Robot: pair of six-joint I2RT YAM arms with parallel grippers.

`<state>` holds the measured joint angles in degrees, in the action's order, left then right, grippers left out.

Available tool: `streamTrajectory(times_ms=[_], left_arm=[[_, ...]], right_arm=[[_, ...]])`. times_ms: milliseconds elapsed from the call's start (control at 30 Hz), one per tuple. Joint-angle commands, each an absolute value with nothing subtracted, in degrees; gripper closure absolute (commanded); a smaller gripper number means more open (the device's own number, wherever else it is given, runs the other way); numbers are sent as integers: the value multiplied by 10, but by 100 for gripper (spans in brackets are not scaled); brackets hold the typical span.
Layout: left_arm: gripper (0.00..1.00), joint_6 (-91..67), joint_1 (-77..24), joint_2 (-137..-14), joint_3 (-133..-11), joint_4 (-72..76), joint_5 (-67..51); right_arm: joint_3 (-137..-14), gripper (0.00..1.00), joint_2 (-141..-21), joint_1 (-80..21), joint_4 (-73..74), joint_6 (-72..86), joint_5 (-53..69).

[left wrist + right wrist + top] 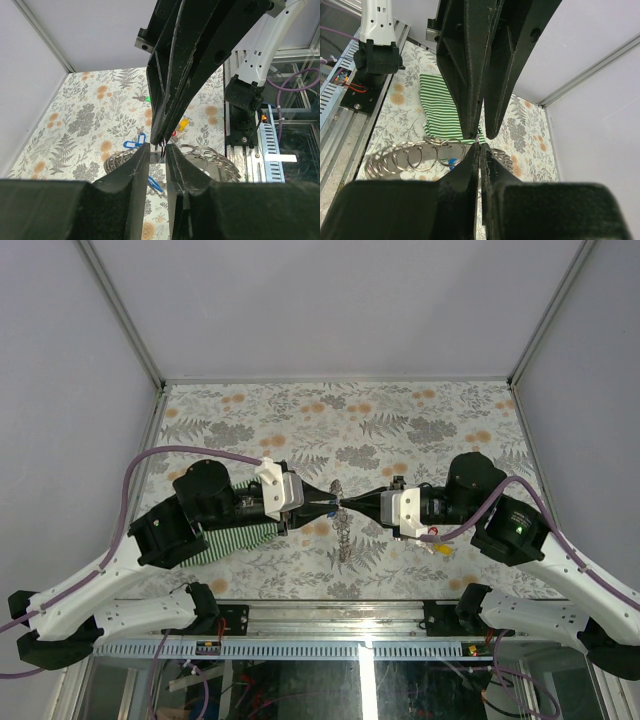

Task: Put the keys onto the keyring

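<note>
Counter (420,420), grey-and-orange leaf print.

Far left, under the left arm: green striped cloth (240,537), lying flat, partly covered by the arm.

Left hand (326,502): reaches toward the centre, tip to tip with the right one. Its fingers (137,167) stand narrowly apart, with a slim gap between the pads. A small dark wire loop (161,150) sits in that gap. Whether the pads touch it cannot be told.

Keyring (343,535): silvery coil hanging at the fingertips where the two hands meet, running far to near. In the wrist views it reads as a string of overlapping rings spread to both sides of the fingertips. It is held up well above the counter.

Right hand (351,503): closed tight, fingers pressed together with no gap. The wire loop shows right at its tip, too small to say what it belongs to.

Keys, loose on the counter:
- Two blue keys (134,144) below the keyring, one of them close under the left fingers.
- Red key (174,133) and yellow key (182,124) near each other, under the right arm.
- Green key (146,99) farther off, toward the right side wall
</note>
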<state>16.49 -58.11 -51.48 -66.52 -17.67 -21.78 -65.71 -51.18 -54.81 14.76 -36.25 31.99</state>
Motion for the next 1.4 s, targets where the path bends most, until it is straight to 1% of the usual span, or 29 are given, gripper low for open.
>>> streamTrajectory(times_ms=[0,200,400,500,533,600,700,833,933,1033,1133,1267,1367], left_arm=[[80,175,-583,-517,-683,-188,-202],[80,177,-584,-521,-685,-192,-200],[88,178,-583,-527,-690,-195,-201],[98,174,-583,-527,-693,-195,-201],[100,172,-584,-528,-695,-195,-201],[100,164,-583,-527,-697,-193,-201],[100,153,-584,-517,-690,-174,-198],[100,127,-583,-481,-658,-118,-201],[100,105,-583,-452,-626,-78,-203],[100,81,-582,-423,-598,-39,-206],[100,67,-582,-414,-588,-37,-206],[100,55,-567,-417,-578,-27,-217],[100,37,-518,-422,-572,-9,-271]], right_arm=[[-690,100,-511,-550,105,-356,324],[-690,100,-511,-550,102,-350,329],[-689,100,-512,-550,100,-346,332],[-688,100,-513,-550,98,-342,336],[-688,100,-513,-550,95,-341,338],[-684,99,-513,-551,92,-339,339],[-675,91,-505,-550,76,-334,339],[-653,74,-485,-550,41,-321,338],[-625,67,-464,-550,-3,-300,335],[-597,65,-453,-550,-54,-261,331],[-595,63,-458,-550,-74,-209,312],[-618,60,-476,-550,-61,-156,271],[-647,59,-498,-546,-22,-140,260]])
